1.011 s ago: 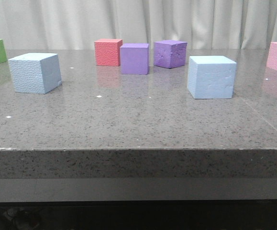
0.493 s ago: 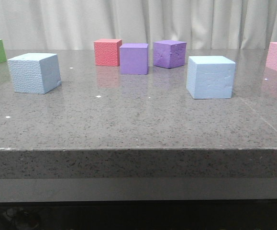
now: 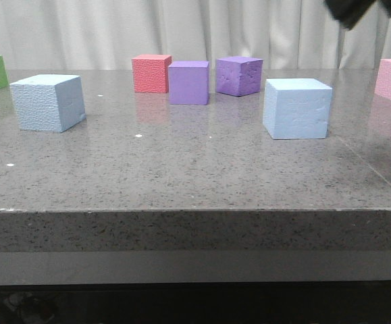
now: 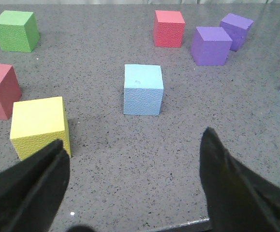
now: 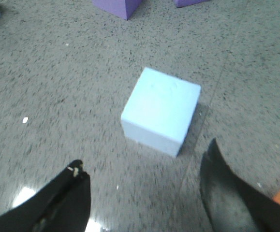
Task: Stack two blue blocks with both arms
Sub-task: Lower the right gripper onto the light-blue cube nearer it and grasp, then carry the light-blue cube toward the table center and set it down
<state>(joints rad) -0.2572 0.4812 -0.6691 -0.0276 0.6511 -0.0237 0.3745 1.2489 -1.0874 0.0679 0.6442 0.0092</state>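
Both blue blocks sit apart on the grey table (image 3: 181, 175): the left blue block (image 3: 48, 102) lies ahead of the left gripper (image 4: 132, 186), the right blue block (image 3: 297, 108) ahead of the right gripper (image 5: 144, 193). Both pairs of fingers are spread, holding nothing and touching neither block.

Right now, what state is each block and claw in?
Left pale sky-blue foam cube: resting on the grey speckled stone table, unstacked, ungripped.
Right pale sky-blue foam cube: on the table, unstacked, ungripped.
Left claw: open, holding nothing.
Right claw: open, holding nothing, above the right cube.
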